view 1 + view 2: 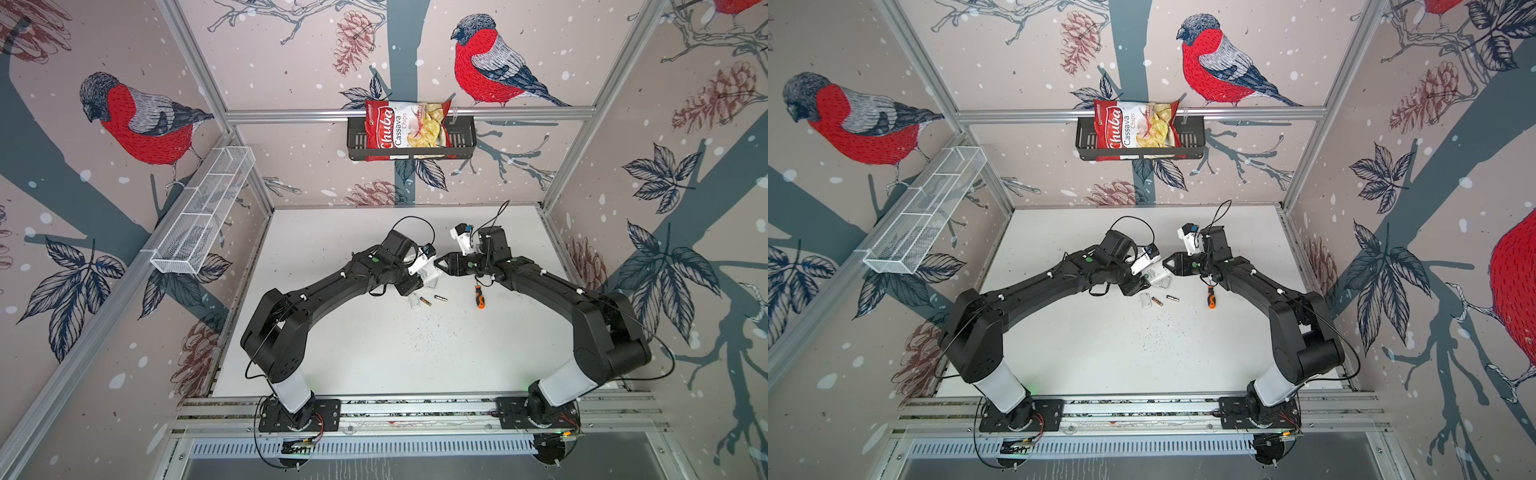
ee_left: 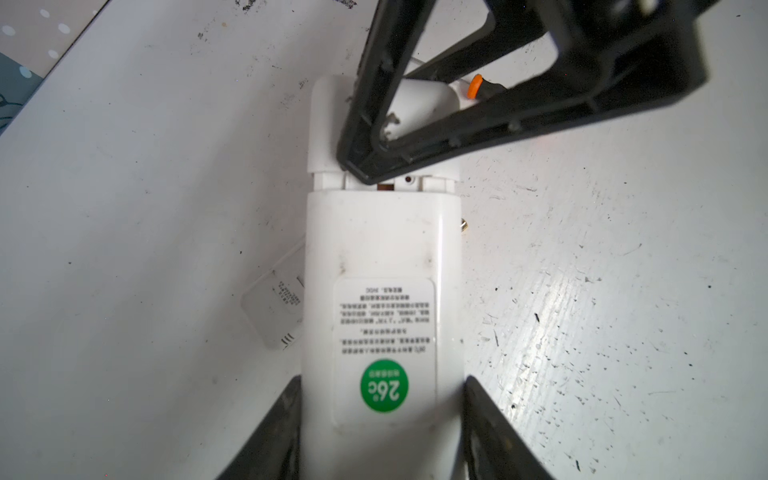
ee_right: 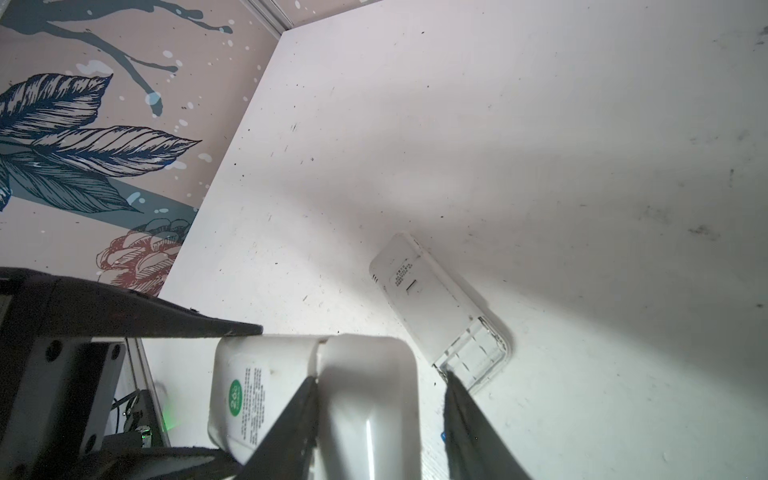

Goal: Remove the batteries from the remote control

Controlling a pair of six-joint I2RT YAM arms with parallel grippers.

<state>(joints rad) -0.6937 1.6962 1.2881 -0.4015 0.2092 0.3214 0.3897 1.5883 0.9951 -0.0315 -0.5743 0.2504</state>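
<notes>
At tabletop [image 1: 374,353] centre, the remote [image 2: 380,249] is being gripped by the left pincer [image 2: 382,380], its cover [image 2: 324,124] straddled by the part-open right pincer [image 3: 380,376].

Left arm [image 1: 320,289] and right arm [image 1: 548,284], both black
Each has a white lower sleeve [image 1: 291,392], a green dot [image 1: 375,259], thin black cables [image 1: 415,217] and a screwed black base plate [image 1: 328,413].

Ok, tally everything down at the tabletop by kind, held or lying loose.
remotes: 2
loose batteries: 2
screwdriver: 1
detached white cover: 1
Total: 6
</notes>
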